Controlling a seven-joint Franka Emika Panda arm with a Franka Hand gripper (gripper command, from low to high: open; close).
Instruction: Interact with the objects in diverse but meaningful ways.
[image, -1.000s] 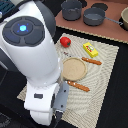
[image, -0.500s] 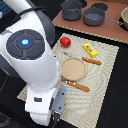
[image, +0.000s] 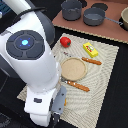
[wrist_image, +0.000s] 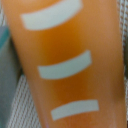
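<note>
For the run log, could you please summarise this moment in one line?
arm: low over mat edge | wrist view: filled by orange-yellow scored bread loaf | jaws: unseen | red round tomato: on mat

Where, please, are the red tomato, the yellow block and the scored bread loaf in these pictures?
red tomato (image: 65, 41), exterior view, centre of its round body.
yellow block (image: 90, 49), exterior view, middle of its top face.
scored bread loaf (wrist_image: 70, 65), wrist view, orange crust by the middle pale score.

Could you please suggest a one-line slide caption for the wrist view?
Close-up from the wrist: the orange-yellow scored bread loaf fills the frame, pale score marks across it, woven mat at the edges.
</note>
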